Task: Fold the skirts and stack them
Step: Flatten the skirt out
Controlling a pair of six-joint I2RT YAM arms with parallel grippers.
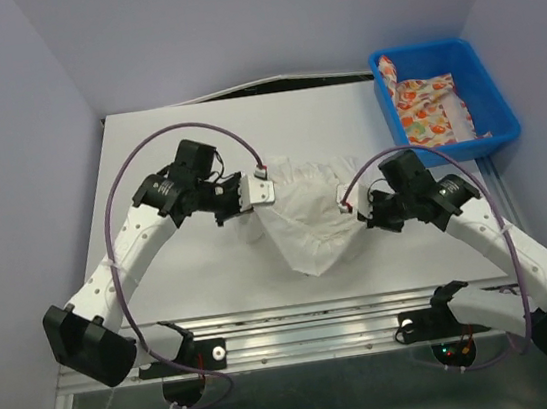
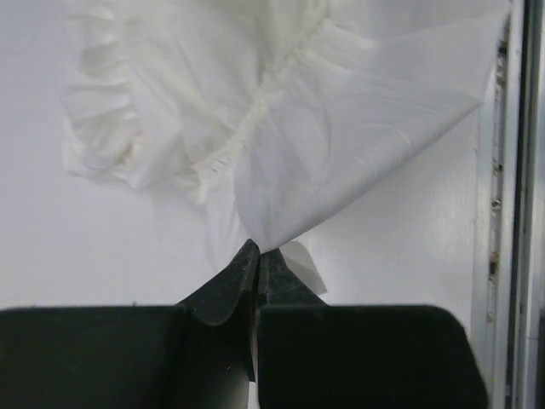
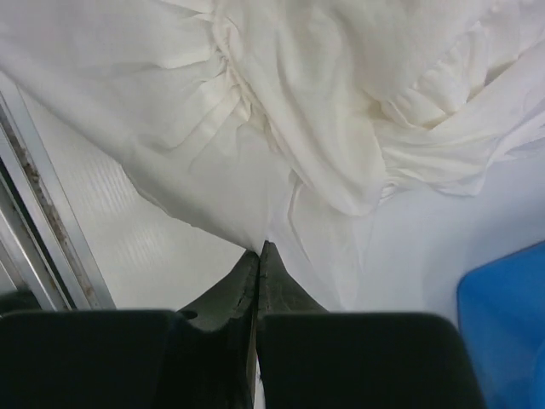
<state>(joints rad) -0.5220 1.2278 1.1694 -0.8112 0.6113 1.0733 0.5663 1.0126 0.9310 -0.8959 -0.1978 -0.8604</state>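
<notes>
Table (image 1: pixel 165 143): white skirt (image 1: pixel 311 220) between left claw (image 2: pixel 258 256) and right claw (image 3: pixel 261 253), both clamped on its edges; print skirt (image 1: pixel 427 109) in bin (image 1: pixel 435 50) beyond right claw.

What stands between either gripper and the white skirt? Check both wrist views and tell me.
Nothing visible. The left gripper and right gripper are each shut directly on the white skirt. The printed skirt lies apart in the blue bin.

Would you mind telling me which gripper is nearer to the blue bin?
Right. The right gripper, shut on the white skirt at its right edge, sits below and left of the blue bin in the top view; the left gripper pinches the opposite edge, farther left.
</notes>
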